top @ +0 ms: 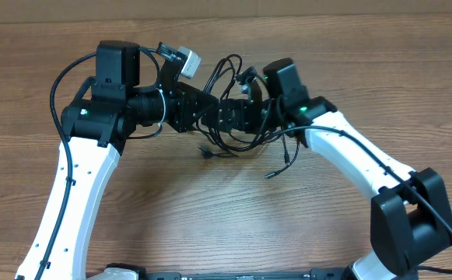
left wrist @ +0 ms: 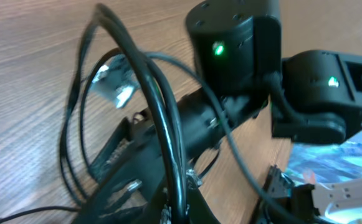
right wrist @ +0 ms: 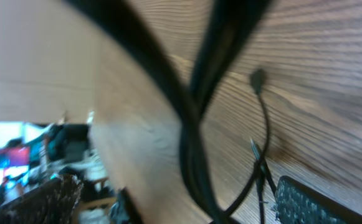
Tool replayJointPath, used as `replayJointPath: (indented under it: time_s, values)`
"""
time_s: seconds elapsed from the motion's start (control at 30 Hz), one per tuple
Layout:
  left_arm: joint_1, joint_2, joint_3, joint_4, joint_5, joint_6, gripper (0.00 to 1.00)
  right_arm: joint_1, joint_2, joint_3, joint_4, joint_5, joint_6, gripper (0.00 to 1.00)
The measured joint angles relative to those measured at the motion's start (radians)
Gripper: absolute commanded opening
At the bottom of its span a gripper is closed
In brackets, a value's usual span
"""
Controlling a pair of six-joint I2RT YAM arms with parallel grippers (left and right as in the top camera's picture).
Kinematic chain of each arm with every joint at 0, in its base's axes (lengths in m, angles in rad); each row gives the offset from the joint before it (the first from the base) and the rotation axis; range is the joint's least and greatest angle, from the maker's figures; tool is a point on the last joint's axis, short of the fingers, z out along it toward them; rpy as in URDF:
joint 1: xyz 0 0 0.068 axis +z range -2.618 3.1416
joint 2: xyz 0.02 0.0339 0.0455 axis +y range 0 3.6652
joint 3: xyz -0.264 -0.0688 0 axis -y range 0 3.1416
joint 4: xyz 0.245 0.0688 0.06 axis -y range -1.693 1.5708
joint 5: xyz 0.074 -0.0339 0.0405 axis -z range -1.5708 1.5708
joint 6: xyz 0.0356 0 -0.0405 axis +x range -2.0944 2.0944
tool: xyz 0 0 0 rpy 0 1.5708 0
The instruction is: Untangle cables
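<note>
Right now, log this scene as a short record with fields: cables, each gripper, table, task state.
cables: black tangle, bunched between the two grippers at mid-table
left gripper: shut on the cables
right gripper: open, cables running between its fingers
plug ends: loose, lying on the table on the robot's side of the tangle
table: wood grain
task state: cables not yet untangled

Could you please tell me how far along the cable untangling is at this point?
Done: nothing visibly; the cables form one looped clump, with no cord laid out apart. In hand: the left tool is shut, apparently on the bundle, while the right tool stands open with cords passing through it. Left: pulling each cord free and spreading it on the table.
</note>
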Motion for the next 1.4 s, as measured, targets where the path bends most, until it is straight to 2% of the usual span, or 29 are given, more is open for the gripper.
replayJointPath:
  time_s: [0.33,0.63,0.9,1.07,1.23,1.4]
  values:
    - [0.0,0.0,0.0,0.021,0.126,0.0,0.04,0.045,0.007,0.0,-0.105,0.341,0.095,1.0]
    - [0.0,0.0,0.0,0.04,0.163,-0.006,0.04,-0.092,0.031,0.0,-0.209,0.51,0.128,1.0]
    - [0.011,0.0,0.0,0.043,0.169,-0.024,0.04,-0.322,0.031,0.0,-0.234,0.531,0.132,1.0]
    - [0.013,0.0,0.0,0.043,0.168,-0.026,0.04,-0.475,0.031,0.0,-0.274,0.43,0.129,1.0]
    - [0.013,0.0,0.0,0.039,0.148,-0.026,0.04,-0.582,0.031,0.0,-0.338,0.344,0.112,1.0]
    - [0.013,0.0,0.0,0.01,0.095,-0.027,0.04,-0.65,0.031,0.0,-0.388,0.328,0.037,1.0]
